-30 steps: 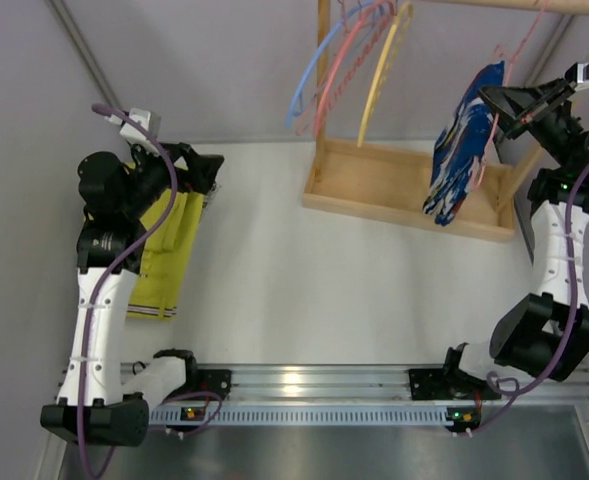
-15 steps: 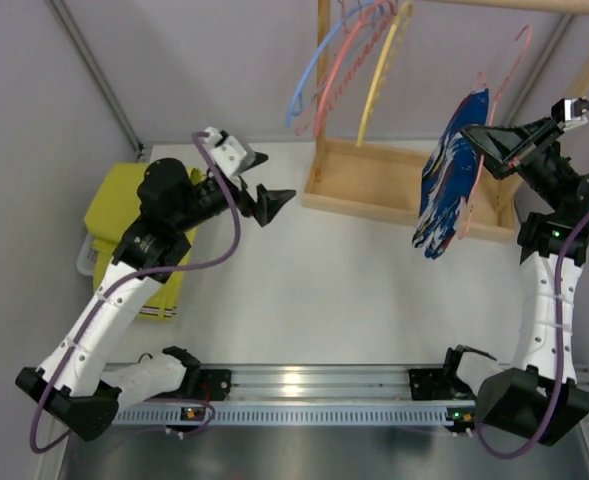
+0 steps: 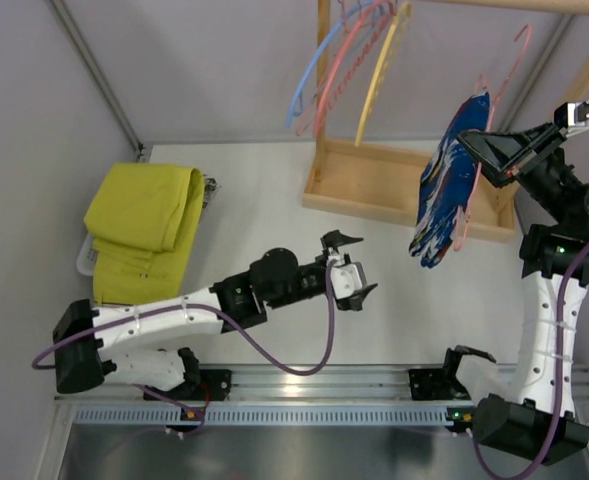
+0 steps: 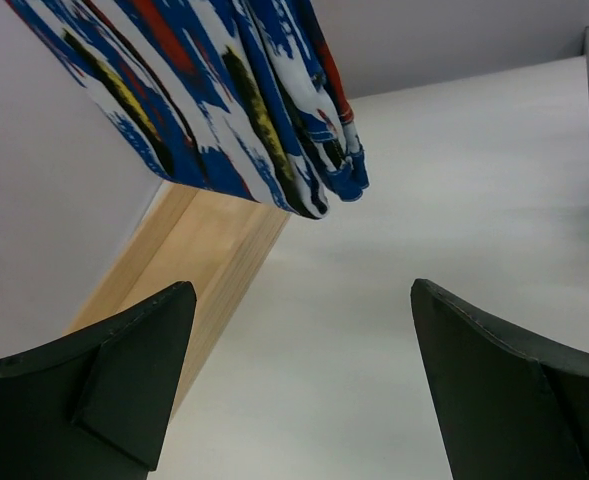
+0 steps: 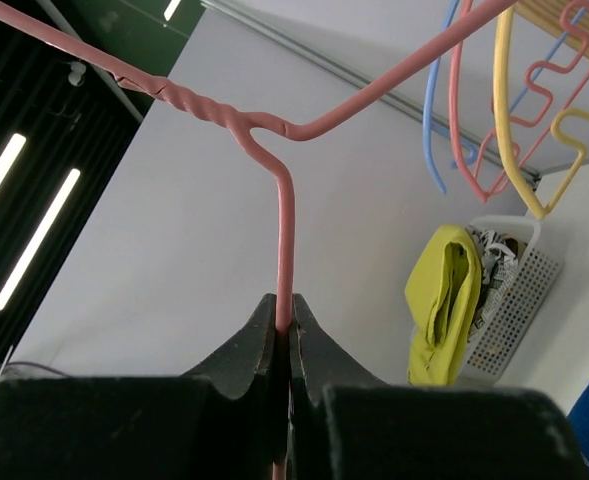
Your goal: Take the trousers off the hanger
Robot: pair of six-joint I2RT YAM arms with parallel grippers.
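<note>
- Right gripper (image 5: 285, 320): fingers clamped on the hanger (image 5: 284, 225) wire, which rises from between the fingertips.
- Left gripper (image 4: 304, 295): fingers spread apart, holding nothing; the trousers (image 4: 229, 95) hang above the fingertips, not touching.

- Top view looked down from above and behind the arm bases, wide over the white table (image 3: 274, 220).
- Left wrist view looked across the table past the left gripper (image 4: 302, 288), close under the royal-blue printed cloth trousers (image 4: 224, 90), which the top view also showed.
- Right wrist view looked up, very near the thin pale-pink wire hanger (image 5: 285, 240).
</note>
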